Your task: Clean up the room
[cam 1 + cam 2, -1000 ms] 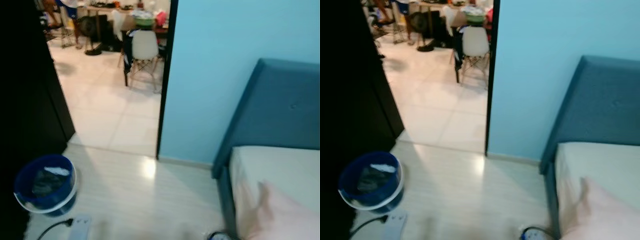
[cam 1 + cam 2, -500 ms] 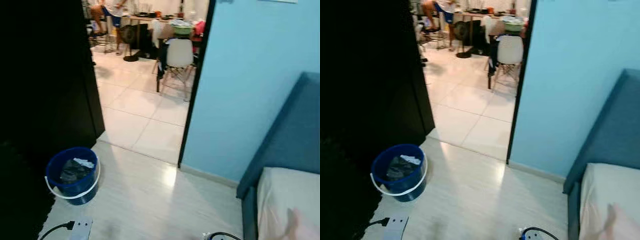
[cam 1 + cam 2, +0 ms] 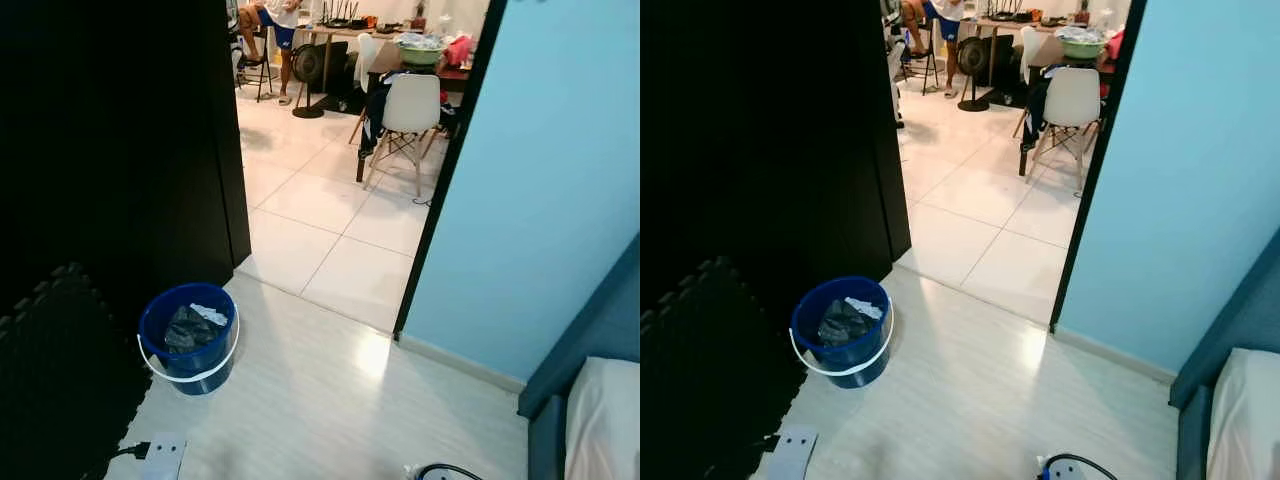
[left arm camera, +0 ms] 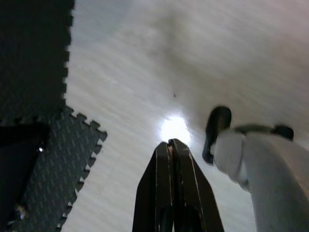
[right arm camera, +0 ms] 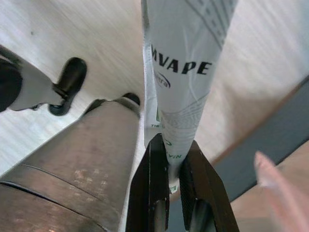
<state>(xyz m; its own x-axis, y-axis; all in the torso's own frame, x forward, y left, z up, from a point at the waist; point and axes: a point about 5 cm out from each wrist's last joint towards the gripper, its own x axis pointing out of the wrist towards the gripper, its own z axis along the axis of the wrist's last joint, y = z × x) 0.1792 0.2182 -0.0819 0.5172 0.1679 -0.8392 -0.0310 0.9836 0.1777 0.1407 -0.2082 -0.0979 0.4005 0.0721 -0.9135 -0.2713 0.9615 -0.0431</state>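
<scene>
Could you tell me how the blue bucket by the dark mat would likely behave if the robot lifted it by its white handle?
The blue bucket probably stays stiff, looking like moulded plastic. It seems light, holding only crumpled scraps. Hung from the white handle, it may swing.

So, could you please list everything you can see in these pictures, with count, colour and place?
Bucket: one, blue with a white handle, on the pale floor beside the dark door; dark and white rubbish inside.
Foam mat: one, black, on the floor on the robot's left.
Bed: one, blue frame and pale mattress, on the robot's right.
Wall: light blue, right of the doorway.
Chairs: two, white, in the tiled room beyond the doorway.
Tables: two, cluttered, by the chairs.
Person: one, partly seen at a table.
Left gripper: black fingers shut, empty, above the floor.
Right gripper: black fingers shut on a white packet with printed text.
</scene>
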